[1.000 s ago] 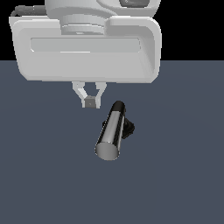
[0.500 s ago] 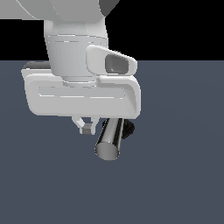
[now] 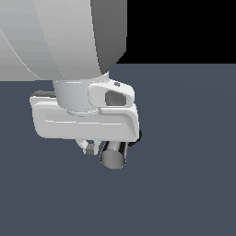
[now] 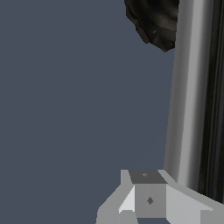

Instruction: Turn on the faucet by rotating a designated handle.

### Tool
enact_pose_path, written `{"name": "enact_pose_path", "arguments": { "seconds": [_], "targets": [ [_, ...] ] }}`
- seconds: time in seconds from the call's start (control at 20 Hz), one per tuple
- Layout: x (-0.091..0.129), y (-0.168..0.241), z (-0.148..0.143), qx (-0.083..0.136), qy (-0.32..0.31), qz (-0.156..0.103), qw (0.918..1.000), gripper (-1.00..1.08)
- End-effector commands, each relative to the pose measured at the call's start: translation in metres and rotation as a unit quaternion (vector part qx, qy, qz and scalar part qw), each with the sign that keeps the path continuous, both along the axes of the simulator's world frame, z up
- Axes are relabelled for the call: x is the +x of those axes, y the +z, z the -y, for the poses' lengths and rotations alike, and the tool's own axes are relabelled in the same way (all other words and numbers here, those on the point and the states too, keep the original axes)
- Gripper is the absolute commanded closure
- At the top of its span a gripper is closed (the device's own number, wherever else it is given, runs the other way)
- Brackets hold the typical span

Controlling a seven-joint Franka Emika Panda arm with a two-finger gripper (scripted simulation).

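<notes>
Handle [image 3: 113, 155] front and centre: the chrome bar sticks out over the blue-grey worktop [image 3: 184, 184], flat grey end face toward the exterior camera, most of its length hidden under the white gripper body. In the wrist view the bar runs long and shiny, with the faucet [image 4: 155, 22] showing its ribbed black base at the far end. The gripper [image 3: 88, 147] sits just beside the handle, on the exterior view's left, fingertips pressed together with nothing between them, alongside the chrome rather than around it.
</notes>
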State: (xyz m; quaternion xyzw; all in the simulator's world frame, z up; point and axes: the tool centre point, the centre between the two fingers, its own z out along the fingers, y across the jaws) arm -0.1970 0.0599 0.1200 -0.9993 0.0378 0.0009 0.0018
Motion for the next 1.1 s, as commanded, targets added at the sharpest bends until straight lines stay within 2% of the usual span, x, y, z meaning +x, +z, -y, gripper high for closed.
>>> {"name": "enact_pose_path", "arguments": {
  "seconds": [0.0, 0.6, 1.05],
  "targets": [
    [0.002, -0.006, -0.001, 0.000, 0.000, 0.001, 1.0000, 1.08],
    [0.004, -0.012, -0.002, -0.002, -0.001, 0.001, 1.0000, 1.08],
    [0.003, -0.012, 0.038, -0.002, -0.001, 0.001, 1.0000, 1.08]
  ]
}}
